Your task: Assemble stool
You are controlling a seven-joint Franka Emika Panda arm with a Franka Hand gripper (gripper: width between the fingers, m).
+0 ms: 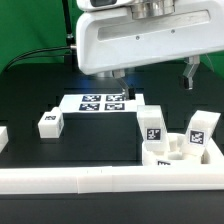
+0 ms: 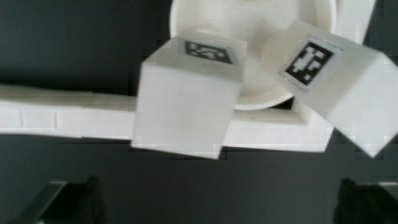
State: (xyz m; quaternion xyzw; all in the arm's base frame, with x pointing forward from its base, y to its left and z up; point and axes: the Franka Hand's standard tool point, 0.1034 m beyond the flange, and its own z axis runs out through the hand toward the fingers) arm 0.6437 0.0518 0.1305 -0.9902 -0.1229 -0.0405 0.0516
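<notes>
The round white seat (image 1: 172, 156) lies by the front rail at the exterior view's right. Two tagged white legs stand upright in it, one (image 1: 152, 124) nearer the middle and one (image 1: 203, 131) further right. A third leg (image 1: 50, 122) lies loose on the table at the left. My gripper (image 1: 150, 74) hangs above and behind the seat, open and empty. In the wrist view the two legs (image 2: 187, 100) (image 2: 347, 90) and the seat (image 2: 249, 40) fill the picture. My dark fingertips (image 2: 71, 200) stand far apart at the picture's edge, with nothing between them.
The marker board (image 1: 103, 103) lies flat on the black table behind the seat. A long white rail (image 1: 90, 180) runs along the front, also in the wrist view (image 2: 54, 110). Another white rail end (image 1: 3, 138) shows at the left edge.
</notes>
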